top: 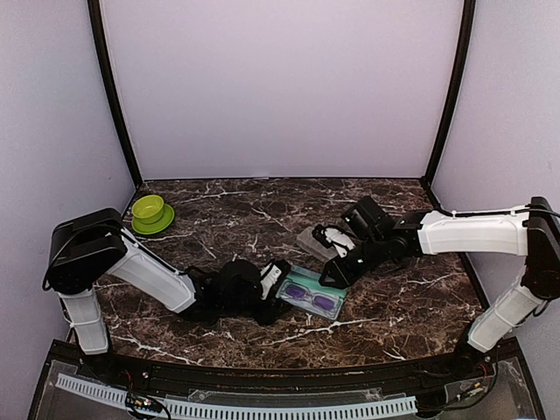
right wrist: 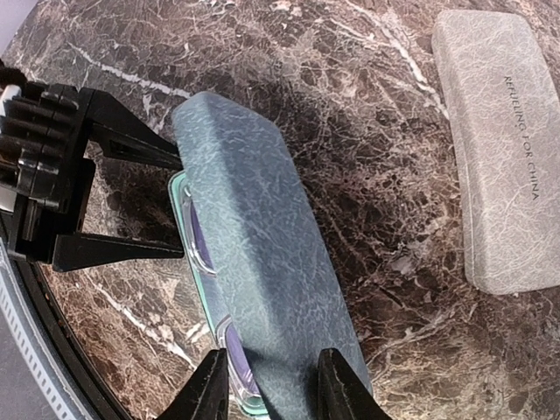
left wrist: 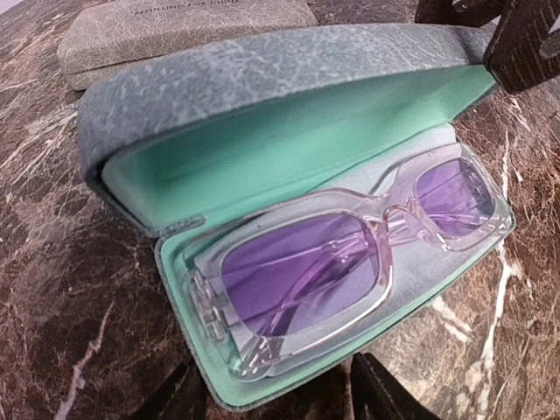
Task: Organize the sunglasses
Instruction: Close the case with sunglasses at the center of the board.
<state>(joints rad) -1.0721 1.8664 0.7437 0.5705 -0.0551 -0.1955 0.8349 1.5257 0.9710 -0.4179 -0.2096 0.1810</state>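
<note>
The sunglasses (left wrist: 350,254) have a clear pinkish frame and purple lenses. They lie in an open grey case (left wrist: 262,96) with teal lining, mid-table (top: 312,296). My left gripper (left wrist: 282,398) is open at the case's near corner, one finger on each side of it. It also shows at the case's left end from above (top: 278,284). From behind the case, my right gripper (right wrist: 271,389) is open and straddles the half-raised lid (right wrist: 254,227). One fingertip (right wrist: 337,385) is at the lid's edge and the other is over the base. In the overhead view the right gripper (top: 337,273) sits just above the case.
A second grey case (right wrist: 503,149), closed, lies on the marble just behind the open one (top: 313,241). A green bowl (top: 150,213) stands at the far left. Purple walls close in the back and sides.
</note>
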